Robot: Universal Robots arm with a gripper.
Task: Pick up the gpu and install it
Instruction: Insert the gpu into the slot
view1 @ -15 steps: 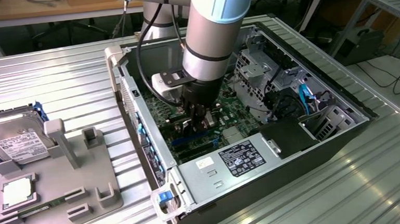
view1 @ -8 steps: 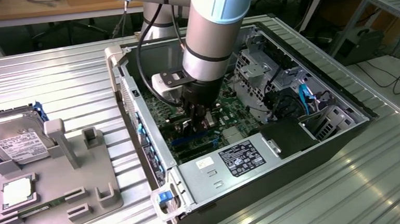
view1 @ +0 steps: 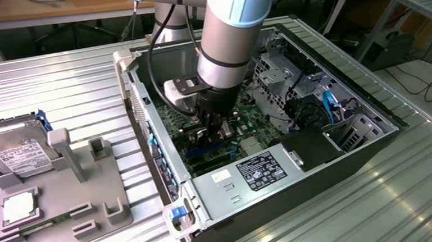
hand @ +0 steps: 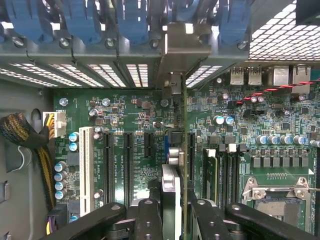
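Observation:
The gpu appears edge-on in the wrist view as a thin green board standing upright over the motherboard. Its silver bracket lies against the slotted rear wall of the case. My gripper is shut on the card, one black finger on each side of its near end. In the exterior view the gripper reaches down inside the open computer case, low over the board, and the arm hides most of the card there.
Black expansion slots lie beside the card, with the CPU socket further off. A braided cable bundle runs along the case wall. The power supply sits along the near wall of the case in the exterior view. A hard drive rests on a grey fixture outside.

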